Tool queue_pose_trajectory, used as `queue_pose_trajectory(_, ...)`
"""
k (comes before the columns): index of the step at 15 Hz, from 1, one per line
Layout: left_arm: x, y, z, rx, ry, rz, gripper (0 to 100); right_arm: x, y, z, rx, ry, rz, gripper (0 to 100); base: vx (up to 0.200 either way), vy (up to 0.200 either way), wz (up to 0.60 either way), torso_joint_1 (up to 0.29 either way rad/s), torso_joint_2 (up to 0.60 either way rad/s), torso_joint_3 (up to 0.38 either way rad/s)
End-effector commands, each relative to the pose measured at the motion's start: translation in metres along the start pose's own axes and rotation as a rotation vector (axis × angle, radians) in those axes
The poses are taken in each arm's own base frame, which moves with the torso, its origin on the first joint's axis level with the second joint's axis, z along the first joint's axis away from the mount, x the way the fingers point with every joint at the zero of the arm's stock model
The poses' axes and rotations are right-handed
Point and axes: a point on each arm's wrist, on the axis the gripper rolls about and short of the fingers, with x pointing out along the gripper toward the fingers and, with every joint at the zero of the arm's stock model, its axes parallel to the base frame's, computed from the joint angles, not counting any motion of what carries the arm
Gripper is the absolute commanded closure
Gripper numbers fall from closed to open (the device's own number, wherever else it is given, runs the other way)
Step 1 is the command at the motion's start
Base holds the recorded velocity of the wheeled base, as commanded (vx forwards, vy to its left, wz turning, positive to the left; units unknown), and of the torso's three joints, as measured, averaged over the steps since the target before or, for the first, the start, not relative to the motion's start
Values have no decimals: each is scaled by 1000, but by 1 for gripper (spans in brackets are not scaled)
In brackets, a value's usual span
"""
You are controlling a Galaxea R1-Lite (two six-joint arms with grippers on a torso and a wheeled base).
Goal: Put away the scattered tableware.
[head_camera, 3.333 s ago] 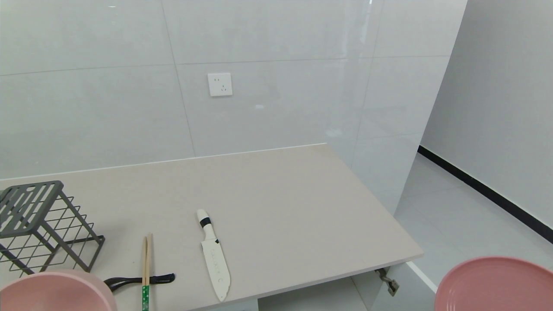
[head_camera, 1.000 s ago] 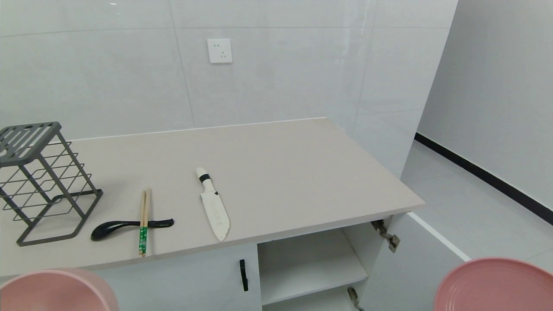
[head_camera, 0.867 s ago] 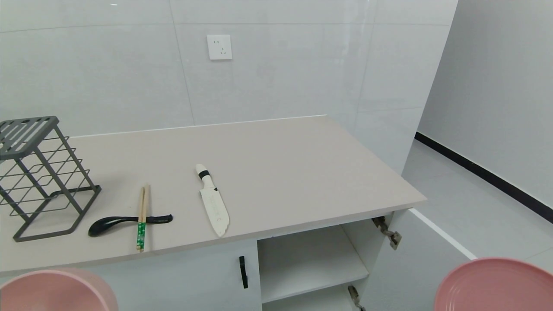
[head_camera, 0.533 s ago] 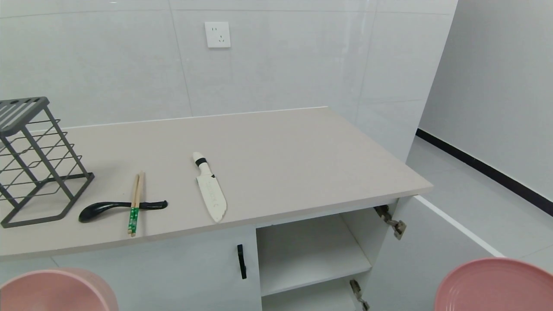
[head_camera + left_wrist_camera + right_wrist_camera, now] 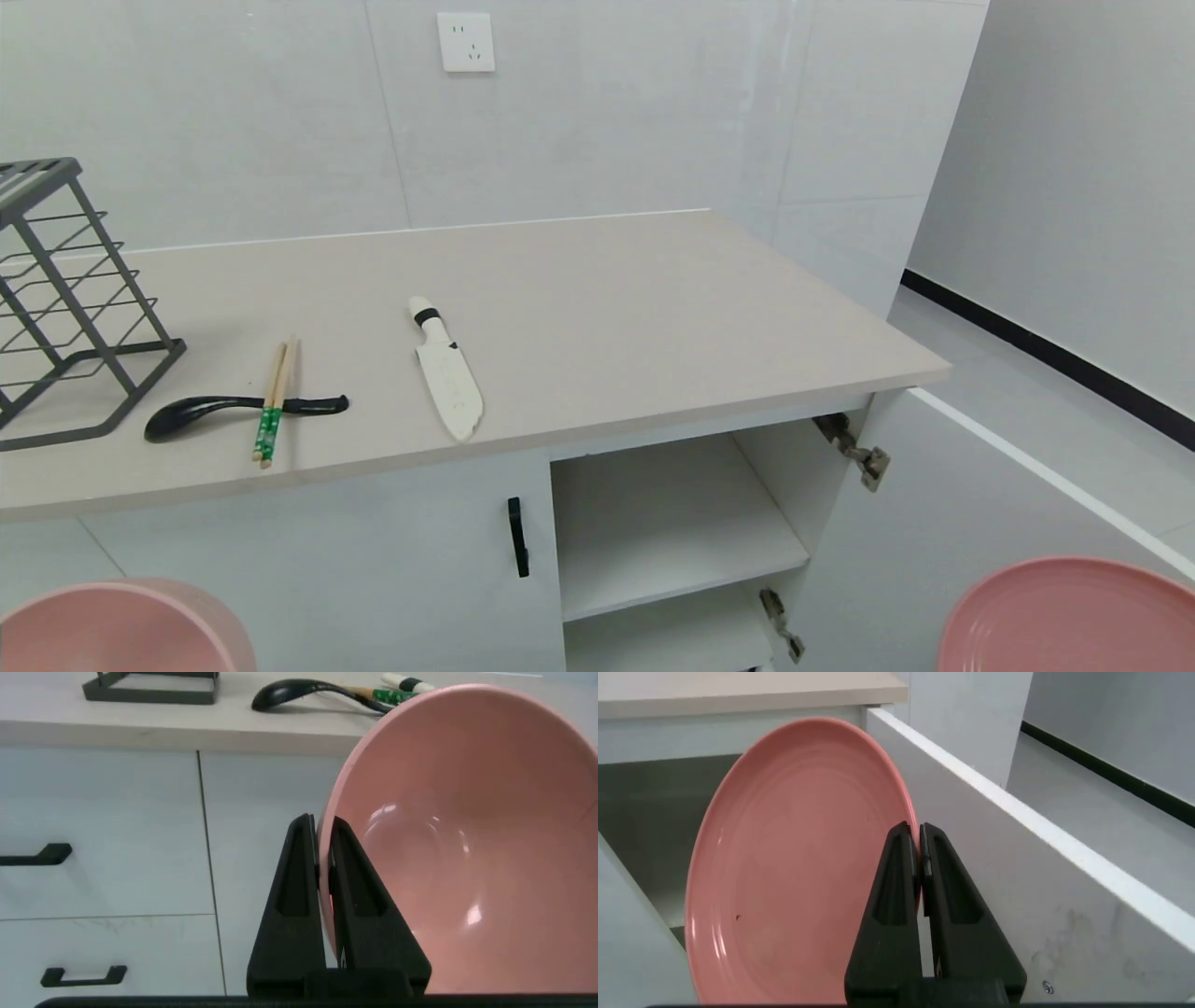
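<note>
The left gripper (image 5: 323,838) is pinched narrow on the rim of a pink bowl (image 5: 467,831), which sits at the lower left corner of the head view. The right gripper (image 5: 915,849) is clamped the same way on the edge of a pink plate (image 5: 789,868), at the lower right corner.

Between them, low in the middle of the frame, the cabinet stands open with its white shelf (image 5: 663,532) bare and its door (image 5: 980,523) swung out to the right.

On the counter (image 5: 607,299) lie a white knife (image 5: 446,378), chopsticks (image 5: 271,406) crossing a black spoon (image 5: 215,411), and a wire rack (image 5: 65,299) at the left edge.

I'd judge the dishes are headed for that shelf. The plate should go first: swing it in past the door edge and hinges, level it, and let go only once it rests flat.
</note>
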Motion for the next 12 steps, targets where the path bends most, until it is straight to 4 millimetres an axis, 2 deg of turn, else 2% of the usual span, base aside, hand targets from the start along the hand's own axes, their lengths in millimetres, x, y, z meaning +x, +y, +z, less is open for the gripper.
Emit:
queue_pose_trajectory(1, 0, 0, 0, -1, 0, 1, 100, 0, 0, 0, 1, 0, 0, 100, 0, 0, 0, -76, 266, 198)
queue_pose_trajectory(4, 0, 0, 0, -1, 0, 1, 100, 0, 0, 0, -1, 1, 0, 100, 0, 0, 0, -84, 343, 269)
queue_pose_trajectory(10, 0, 0, 0, -1, 0, 1, 100, 0, 0, 0, -1, 0, 0, 100, 0, 0, 0, -36, 185, 147)
queue_pose_trajectory(12, 0, 0, 0, -1, 0, 1, 100, 0, 0, 0, -2, 0, 0, 100, 0, 0, 0, -41, 315, 278)
